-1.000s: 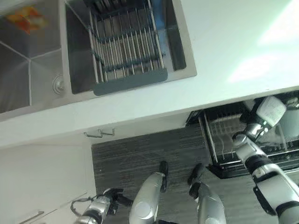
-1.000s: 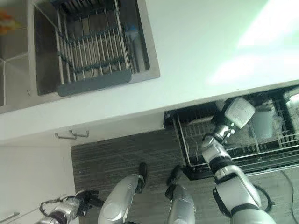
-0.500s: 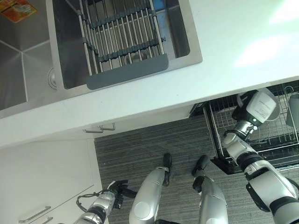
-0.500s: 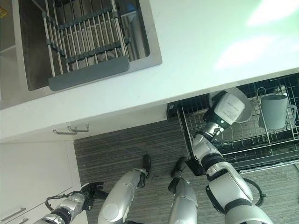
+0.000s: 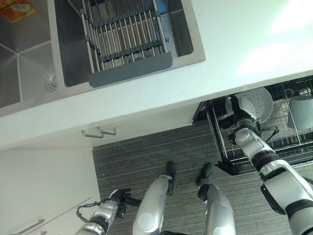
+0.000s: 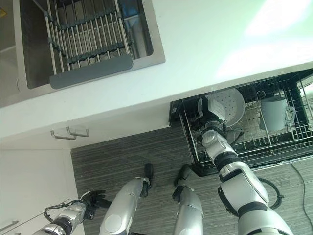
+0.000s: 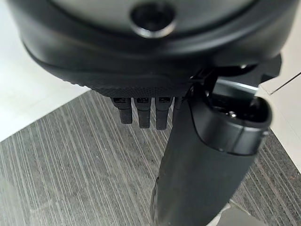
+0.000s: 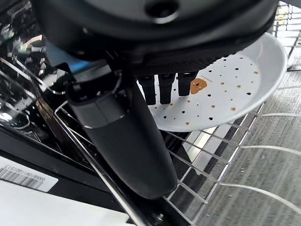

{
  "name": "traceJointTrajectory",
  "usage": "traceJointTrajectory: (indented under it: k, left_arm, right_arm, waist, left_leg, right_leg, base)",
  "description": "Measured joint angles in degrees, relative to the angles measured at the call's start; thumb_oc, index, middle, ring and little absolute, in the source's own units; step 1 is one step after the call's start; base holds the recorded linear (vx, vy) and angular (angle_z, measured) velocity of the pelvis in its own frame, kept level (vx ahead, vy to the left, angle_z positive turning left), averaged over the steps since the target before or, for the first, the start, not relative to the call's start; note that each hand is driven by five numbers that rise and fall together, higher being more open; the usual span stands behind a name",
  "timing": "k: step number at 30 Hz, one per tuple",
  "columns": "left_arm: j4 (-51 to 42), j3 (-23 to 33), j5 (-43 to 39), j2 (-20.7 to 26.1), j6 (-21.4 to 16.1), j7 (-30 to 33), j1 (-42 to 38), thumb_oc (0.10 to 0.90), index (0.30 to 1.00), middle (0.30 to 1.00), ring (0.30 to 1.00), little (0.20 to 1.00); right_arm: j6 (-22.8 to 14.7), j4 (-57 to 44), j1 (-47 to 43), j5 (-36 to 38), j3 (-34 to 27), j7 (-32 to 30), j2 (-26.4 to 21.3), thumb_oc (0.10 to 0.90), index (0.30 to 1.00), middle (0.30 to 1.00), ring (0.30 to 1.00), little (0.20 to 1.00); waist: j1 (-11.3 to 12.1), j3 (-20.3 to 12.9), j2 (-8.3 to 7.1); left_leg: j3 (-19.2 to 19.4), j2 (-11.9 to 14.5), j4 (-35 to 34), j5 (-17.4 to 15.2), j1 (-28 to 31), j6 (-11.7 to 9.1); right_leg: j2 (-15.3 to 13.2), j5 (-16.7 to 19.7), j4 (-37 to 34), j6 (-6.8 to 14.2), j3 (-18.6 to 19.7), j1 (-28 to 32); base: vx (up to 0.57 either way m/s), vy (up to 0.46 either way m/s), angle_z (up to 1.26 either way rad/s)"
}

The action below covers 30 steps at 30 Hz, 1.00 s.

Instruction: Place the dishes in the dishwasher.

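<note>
The white plate, marked with small dark dots and one brown spot, lies in the wire rack of the open dishwasher, just past the fingers of the right hand; in the right wrist view those fingers point toward the plate face and the thumb runs straight alongside them, with no finger seen curled round the rim; whether the fingertips touch the plate cannot be told; in the head views the plate lies face up on the rack directly beyond the right hand. A grey cup sits in the same rack, further from the fingers on the far side of the plate and apart from it. Above the rack runs the white countertop; set into it is a steel sink, across which lies a slatted drying rack. The left hand hangs low above the grey striped floor, beside a white cabinet; its fingers extend straight and relaxed, holding nothing.
</note>
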Motion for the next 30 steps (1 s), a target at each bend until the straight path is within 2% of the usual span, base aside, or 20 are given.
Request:
traceJointTrajectory:
  k: [2, 6, 9, 11, 12, 14, 16, 19, 22, 27, 28, 29, 30]
  left_arm:
    - [-0.31, 0.19, 0.00, 0.76, 0.37, 0.20, -0.01, 0.800, 0.900, 0.900, 0.900, 0.900]
    - [-1.33, 2.04, -0.36, 0.78, 0.73, 0.39, 0.94, 0.800, 0.900, 0.900, 0.900, 0.900]
    - [-3.34, 3.68, -2.12, 0.78, 1.74, 0.56, 3.21, 0.800, 0.900, 0.900, 0.900, 0.900]
    - [-5.43, 5.25, -2.11, 0.81, 2.26, 0.59, 5.29, 0.800, 0.900, 0.900, 0.900, 0.900]
    - [-6.05, 6.12, -2.11, 0.75, 2.26, 0.57, 6.04, 0.800, 0.900, 0.900, 0.900, 0.900]
    - [-6.00, 6.43, -2.08, 0.74, 2.24, 0.59, 6.22, 0.800, 0.900, 0.900, 0.900, 0.900]
    - [-5.89, 6.82, -2.09, 0.78, 1.59, 0.63, 6.37, 0.800, 0.900, 0.900, 0.900, 0.900]
    - [-4.01, 6.77, -2.11, 0.67, 0.93, 0.58, 6.61, 0.800, 0.900, 0.900, 0.900, 0.900]
    - [-3.59, 6.78, -2.10, 0.42, -0.02, 0.63, 7.03, 0.800, 0.900, 0.900, 0.900, 0.900]
    - [-3.55, 7.40, -2.10, 0.20, -0.76, 0.69, 7.75, 0.800, 0.900, 0.900, 0.900, 0.900]
    - [-3.53, 8.19, -2.03, -0.13, -0.91, 1.54, 8.13, 0.800, 0.900, 0.900, 0.900, 0.900]
    - [-3.55, 10.25, -2.00, -0.25, -1.19, 2.12, 11.46, 0.800, 0.900, 0.900, 0.900, 0.900]
    - [-3.34, 11.08, -1.95, -0.21, -1.11, 2.60, 12.60, 0.800, 0.900, 0.900, 0.900, 0.900]
  right_arm:
    - [2.95, -2.73, 0.31, -0.01, 0.52, 0.20, -0.04, 0.800, 0.900, 0.900, 0.900, 0.900]
    - [7.69, -11.31, 5.01, 1.19, -1.12, -2.02, -0.64, 0.800, 0.900, 0.900, 0.900, 0.900]
    - [13.69, -30.00, 13.02, 1.15, -4.03, -4.13, -2.73, 0.800, 0.900, 0.900, 0.900, 0.900]
    - [16.96, -43.31, 19.08, -0.29, -6.68, -5.41, -3.33, 0.800, 0.900, 0.900, 0.900, 0.900]
    - [18.81, -46.66, 20.91, -1.50, -7.31, -5.66, -3.31, 0.800, 0.900, 0.900, 0.900, 0.900]
    - [21.36, -48.00, 22.84, -3.39, -7.99, -5.95, -3.41, 0.800, 0.900, 0.900, 0.900, 0.900]
    - [23.11, -47.98, 24.75, -3.57, -9.11, -5.96, -4.11, 0.800, 0.900, 0.900, 0.900, 0.900]
    - [23.96, -47.88, 25.63, -4.33, -9.86, -5.93, -4.20, 0.800, 0.900, 0.900, 0.900, 0.900]
    - [23.92, -47.97, 26.80, -6.33, -11.48, -6.01, -4.26, 0.800, 0.900, 0.900, 0.900, 0.900]
    - [19.18, -51.08, 33.04, -6.27, -15.23, -10.65, -4.18, 0.800, 0.900, 0.900, 0.900, 0.900]
    - [14.78, -53.65, 36.99, -3.93, -18.18, -11.38, -3.84, 0.800, 0.900, 0.900, 0.900, 0.900]
    - [9.08, -59.73, 42.88, -2.38, -19.75, -14.55, -3.22, 0.800, 0.900, 0.900, 0.900, 0.900]
    - [6.02, -61.27, 44.33, -1.28, -20.45, -15.97, -2.83, 0.800, 0.900, 0.900, 0.900, 0.900]
  waist:
    - [-0.03, 0.06, -0.90]
    - [-0.26, 0.16, -1.18]
    - [-2.46, 0.29, -1.56]
    - [-4.42, 0.35, -2.30]
    - [-5.23, 0.35, -2.75]
    - [-6.36, 0.36, -2.93]
    - [-6.51, 0.35, -2.95]
    - [-7.85, 0.37, -2.96]
    - [-8.25, 0.37, -2.97]
    - [-8.64, 0.39, -3.40]
    - [-8.83, 0.33, -3.74]
    - [-9.40, -0.41, -5.41]
    - [-10.03, -0.84, -6.30]
  left_leg:
    - [0.06, 0.06, 0.37, -0.04, -0.17, 0.04]
    - [0.45, 0.23, 1.02, -0.37, -0.22, 0.44]
    - [1.15, 0.15, 1.73, -1.00, -0.24, 1.09]
    - [2.24, 0.22, 2.27, -1.37, -0.42, 1.69]
    - [2.96, 0.21, 2.46, -1.65, -0.38, 1.93]
    - [3.69, 0.17, 2.64, -1.87, -0.43, 2.26]
    - [4.71, 0.17, 2.62, -2.04, -0.75, 2.50]
    - [5.64, 0.18, 2.61, -2.07, -1.35, 2.57]
    - [6.05, 0.31, 2.29, -2.10, -1.01, 2.54]
    - [6.10, 1.00, 2.46, -2.93, 2.22, 2.51]
    - [6.33, 1.23, 2.51, -3.44, 3.50, 2.39]
    - [7.30, 1.96, 2.41, -4.61, 6.48, 2.27]
    - [7.77, 2.31, 2.51, -4.94, 7.10, 2.22]
  right_leg:
    - [0.08, 0.21, -0.13, -0.08, 0.06, 0.02]
    - [0.59, 1.47, -1.84, 0.06, 0.60, 0.77]
    - [0.69, 1.99, -2.41, 0.53, 1.63, 0.91]
    - [0.68, 2.60, -2.50, 0.82, 3.01, 0.50]
    - [0.69, 2.63, -2.38, 0.88, 3.97, 0.09]
    - [0.62, 2.57, -2.32, 0.90, 5.05, -0.27]
    - [0.88, 2.40, -2.45, 1.28, 6.78, -1.18]
    - [1.06, 3.34, -2.95, 1.10, 7.81, -2.15]
    - [1.43, 3.93, -3.42, 1.38, 8.57, -2.04]
    - [2.56, 5.64, -7.21, 1.57, 8.66, 3.01]
    - [2.87, 5.98, -8.19, 1.81, 8.81, 4.62]
    - [3.52, 5.76, -8.82, 2.39, 10.02, 7.28]
    - [3.76, 4.99, -8.72, 2.75, 10.44, 7.67]
  base:
    - [0.00, 0.000, 0.00]
    - [0.03, 0.014, -0.05]
    - [-0.05, 0.037, -0.11]
    - [0.03, 0.048, -0.24]
    - [0.03, 0.050, -0.29]
    - [0.02, 0.050, -0.18]
    - [0.02, 0.048, -0.21]
    - [0.02, 0.053, -0.17]
    - [0.01, -0.001, -0.09]
    - [0.03, 0.006, -0.04]
    - [0.07, 0.004, -0.27]
    - [0.08, 0.027, -0.37]
    - [0.10, 0.043, -0.38]
